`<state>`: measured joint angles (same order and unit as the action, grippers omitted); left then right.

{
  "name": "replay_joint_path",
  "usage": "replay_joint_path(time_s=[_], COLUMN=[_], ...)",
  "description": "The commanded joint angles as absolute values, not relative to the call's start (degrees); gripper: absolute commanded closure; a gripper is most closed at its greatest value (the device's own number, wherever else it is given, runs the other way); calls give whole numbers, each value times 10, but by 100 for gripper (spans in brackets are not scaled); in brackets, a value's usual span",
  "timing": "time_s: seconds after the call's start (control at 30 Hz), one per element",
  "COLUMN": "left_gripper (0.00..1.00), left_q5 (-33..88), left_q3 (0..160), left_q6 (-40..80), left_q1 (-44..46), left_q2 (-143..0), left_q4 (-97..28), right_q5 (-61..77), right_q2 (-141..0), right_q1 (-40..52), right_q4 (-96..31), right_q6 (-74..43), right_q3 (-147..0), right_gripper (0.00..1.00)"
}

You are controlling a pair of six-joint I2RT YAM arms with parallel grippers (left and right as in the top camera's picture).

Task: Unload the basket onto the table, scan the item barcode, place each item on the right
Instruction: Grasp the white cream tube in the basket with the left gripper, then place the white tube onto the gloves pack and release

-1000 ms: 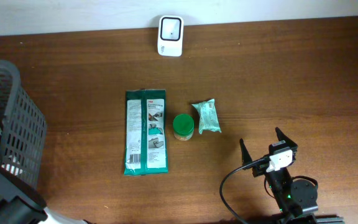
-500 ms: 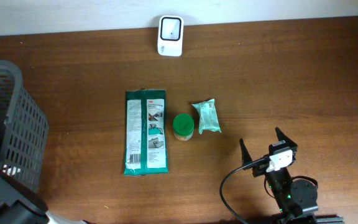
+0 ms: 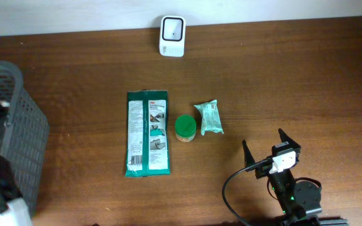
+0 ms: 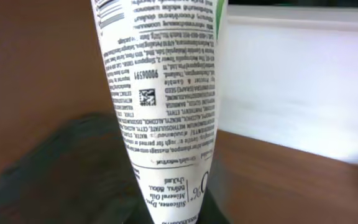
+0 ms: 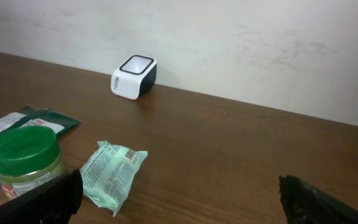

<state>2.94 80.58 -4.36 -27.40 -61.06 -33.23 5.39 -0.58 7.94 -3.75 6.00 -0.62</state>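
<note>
**Handling the Tube for Scanning**

**Position.** The tube (image 4: 166,93) is the item to be scanned. It is held by the left gripper (image 4: 173,218), raised off the table at the left side near the basket (image 3: 24,138). Its narrow end points down into the jaws and the body widens away from them. The overhead view does not show the tube clearly. The scanner (image 3: 172,27) stands at the far edge of the table, well apart from the tube.

**Gripper state.** The left gripper appears clenched on the narrow end of the tube, although the fingers are mostly hidden. The right gripper (image 3: 264,140) is released with its jaws wide, and it holds nothing.

**Handling properties (judged).**
- Weight: probably light.
- Wall: soft plastic that is likely to dent under pressure.
- Surface: glossy print, possibly slippery.
- Narrow end: flattened, and likely the stiffest part.

**Where to hold.** Hold the tube at the narrow end. This grip leaves the printed face uncovered. The barcode stripes (image 4: 109,11) lie toward the wide end, and a small square code (image 4: 146,96) sits mid-body. Do not squeeze the body, because a buckled wall could distort either code.

**Caution.** Because the tube is held at one end only, it may swing or sag when tilted toward the scanner.
</note>
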Motion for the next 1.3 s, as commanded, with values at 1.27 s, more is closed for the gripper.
replay_joint_path(time_s=[1.27], left_gripper=[100], left_q5=[50], left_q3=[614], left_q6=[69], left_q1=[136], left_q2=[-994], left_q4=[-496], right_q5=[55], right_q2=[-2], right_q1=[83], right_q4=[-40], right_q6=[56], right_q3=[-3], right_gripper=[2])
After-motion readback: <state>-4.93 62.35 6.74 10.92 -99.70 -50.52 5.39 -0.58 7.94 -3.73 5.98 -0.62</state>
